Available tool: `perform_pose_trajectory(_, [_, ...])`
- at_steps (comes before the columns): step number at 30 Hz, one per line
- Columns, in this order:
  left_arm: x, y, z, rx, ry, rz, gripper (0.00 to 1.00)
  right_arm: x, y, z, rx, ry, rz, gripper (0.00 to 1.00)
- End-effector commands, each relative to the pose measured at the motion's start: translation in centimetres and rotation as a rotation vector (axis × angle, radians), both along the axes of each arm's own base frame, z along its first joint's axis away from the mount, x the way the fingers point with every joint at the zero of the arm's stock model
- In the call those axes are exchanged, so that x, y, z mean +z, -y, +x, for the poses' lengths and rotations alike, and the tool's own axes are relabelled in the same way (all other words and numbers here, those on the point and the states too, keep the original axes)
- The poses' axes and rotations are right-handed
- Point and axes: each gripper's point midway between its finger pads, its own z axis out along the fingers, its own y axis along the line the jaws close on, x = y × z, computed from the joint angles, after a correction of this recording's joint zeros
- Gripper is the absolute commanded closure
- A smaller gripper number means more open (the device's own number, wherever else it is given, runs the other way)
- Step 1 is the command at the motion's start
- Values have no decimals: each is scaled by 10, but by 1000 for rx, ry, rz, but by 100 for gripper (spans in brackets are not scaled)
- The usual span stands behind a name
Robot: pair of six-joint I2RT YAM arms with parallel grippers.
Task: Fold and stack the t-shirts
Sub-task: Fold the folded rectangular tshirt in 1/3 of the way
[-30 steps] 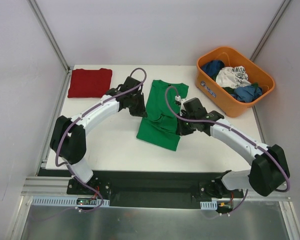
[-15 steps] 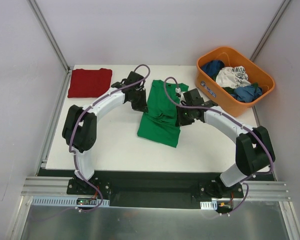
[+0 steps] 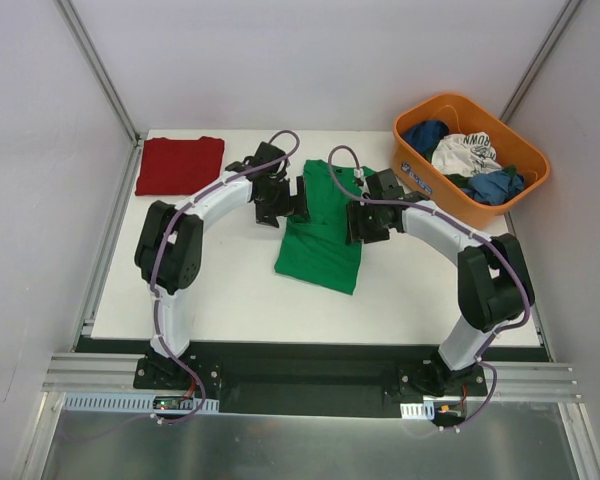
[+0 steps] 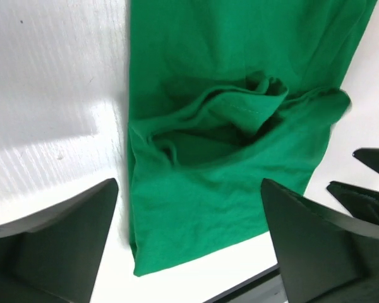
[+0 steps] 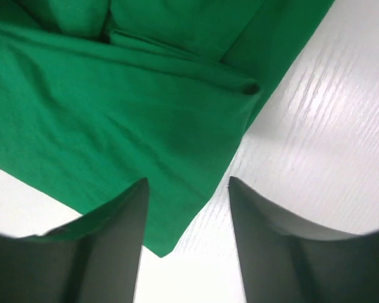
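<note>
T-shirts: two.
- One green t-shirt (image 3: 318, 240), partly folded and rumpled at its middle, lies mid-table on the white table (image 3: 230, 290).
- One dark red t-shirt (image 3: 179, 165), folded flat, lies at the far left corner, well apart.

Grippers: two.
- The left gripper (image 4: 189, 183) is over the green shirt's left edge, jaws wide apart, holding nothing.
- The right gripper (image 5: 187, 183) is over its right edge, jaws parted, gripping nothing.

Orange basket (image 3: 416, 172): one, far right. It holds two blue garments (image 3: 425, 135) and one white printed garment (image 3: 463, 153).

From above, both grippers cover the green shirt's upper sides.

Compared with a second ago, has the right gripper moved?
Yes, the right gripper has moved toward the far edge of the table, nearer the orange bin.
</note>
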Motion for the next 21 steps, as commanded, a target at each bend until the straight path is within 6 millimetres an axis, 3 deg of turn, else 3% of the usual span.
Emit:
perform_pose_trajectory(1, [38,-5,-5,-1,75,-34,1,27,-9,9,15,68,57,39])
perform_pose_trajectory(3, [51,-12,-11,11,108,-29,1,31,-6,1,23,75,56,25])
perform_pose_trajectory(4, [46,-18,-19,16,95,-16,1,33,-7,-4,37,75,64,16])
perform_pose_trajectory(5, [56,-22,-23,26,122,-15,1,41,-8,-7,46,93,76,3])
perform_pose_trajectory(7, [50,-33,-37,43,105,6,1,44,-16,-21,94,91,101,3])
perform_pose_trajectory(8, [58,-39,-43,62,125,8,1,51,-21,-26,114,105,121,3])
perform_pose_trajectory(12, [51,-68,-67,139,130,68,1,63,-71,-52,272,89,285,3])
perform_pose_trajectory(18, [33,-110,-103,246,76,92,1,57,-128,-54,376,25,339,3])
perform_pose_trajectory(21, [32,-124,-112,280,75,103,1,48,-144,-40,372,15,340,3])
